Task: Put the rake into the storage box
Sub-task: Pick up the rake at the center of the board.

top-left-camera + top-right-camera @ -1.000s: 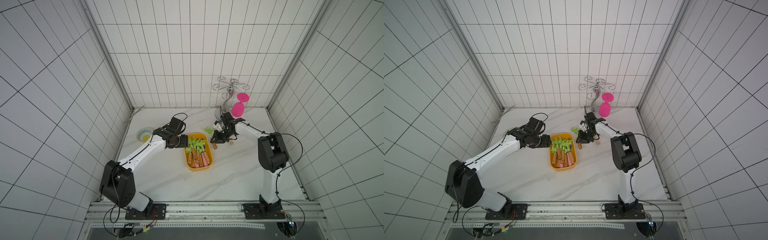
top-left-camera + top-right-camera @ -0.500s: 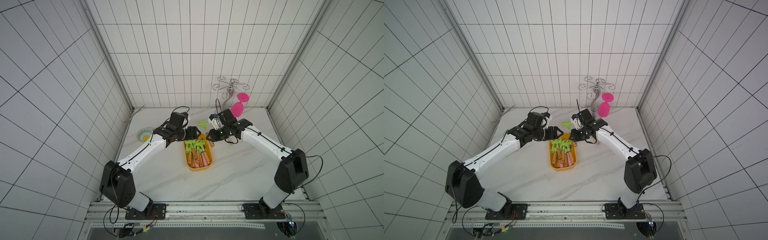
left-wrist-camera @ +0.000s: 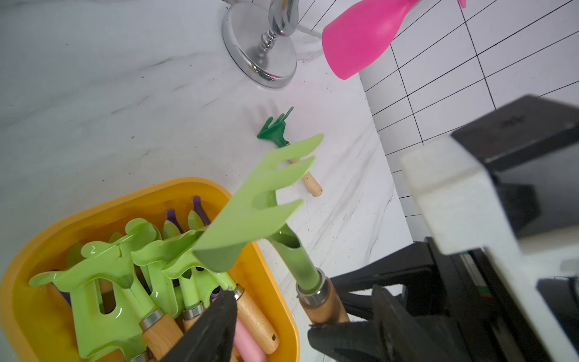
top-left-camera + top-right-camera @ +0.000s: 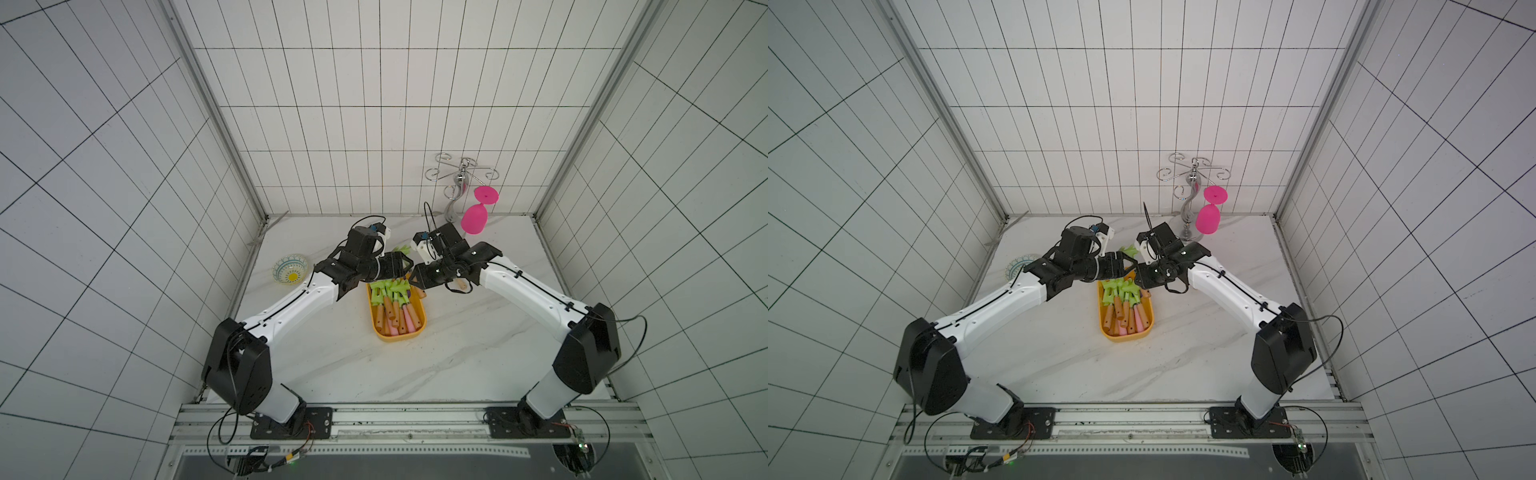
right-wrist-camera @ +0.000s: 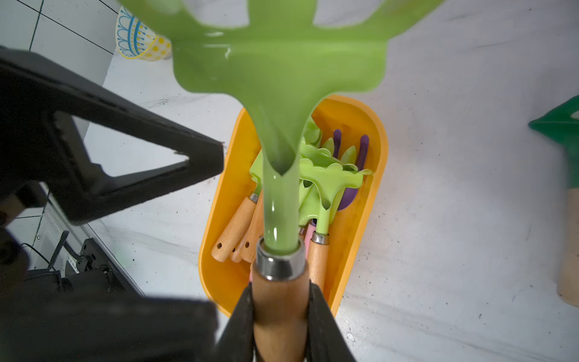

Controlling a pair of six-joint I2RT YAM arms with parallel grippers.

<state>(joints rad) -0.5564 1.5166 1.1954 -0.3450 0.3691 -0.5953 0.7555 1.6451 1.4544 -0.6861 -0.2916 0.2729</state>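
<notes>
A: Two grippers, how do they stand?
B: My right gripper point(image 5: 280, 301) clamps the rake point(image 5: 279, 62) by its wooden handle over the storage box's point(image 5: 380, 147) far end. My left gripper point(image 3: 269, 315) gapes open just left of it.

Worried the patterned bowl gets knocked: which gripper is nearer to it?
Left. The left gripper, open, hangs by the far end of the storage box, on the side toward the bowl; the right gripper, shut on the rake, is just beyond it, farther away.
</notes>
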